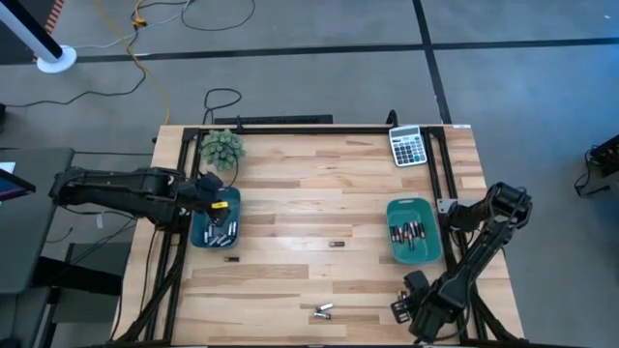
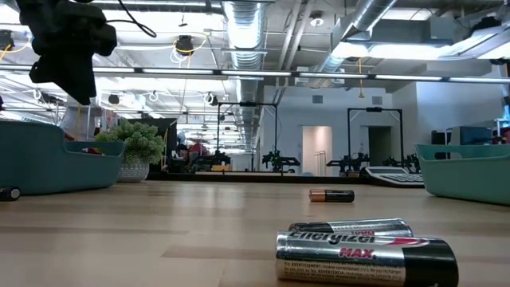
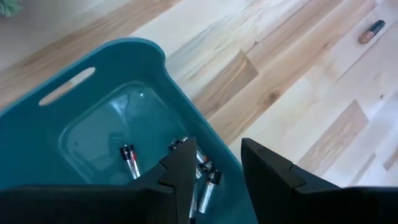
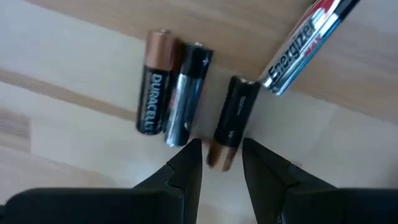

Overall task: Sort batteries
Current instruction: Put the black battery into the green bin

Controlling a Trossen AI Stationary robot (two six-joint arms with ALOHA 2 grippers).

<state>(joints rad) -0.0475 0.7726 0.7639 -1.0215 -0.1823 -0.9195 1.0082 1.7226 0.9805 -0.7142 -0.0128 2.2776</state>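
Note:
My left gripper hangs open and empty over the left teal bin, which holds several batteries. My right gripper is open low over the table's near right part. Its fingertips stand on either side of the coppery end of a dark battery lying flat. Beside that lie a Duracell cell, a dark cell and a silvery Energizer cell. The right teal bin holds several cells. Loose cells lie on the wood. My right gripper comes from above with one finger on each side of the dark battery's coppery end, fingers across the cell, which lies flat on the table. Whether the fingers touch it, I cannot tell.
A grey calculator lies at the far right corner and a small potted plant stands behind the left bin. Black frame rails run along the far edge and both sides. Bare wood stretches between the two bins.

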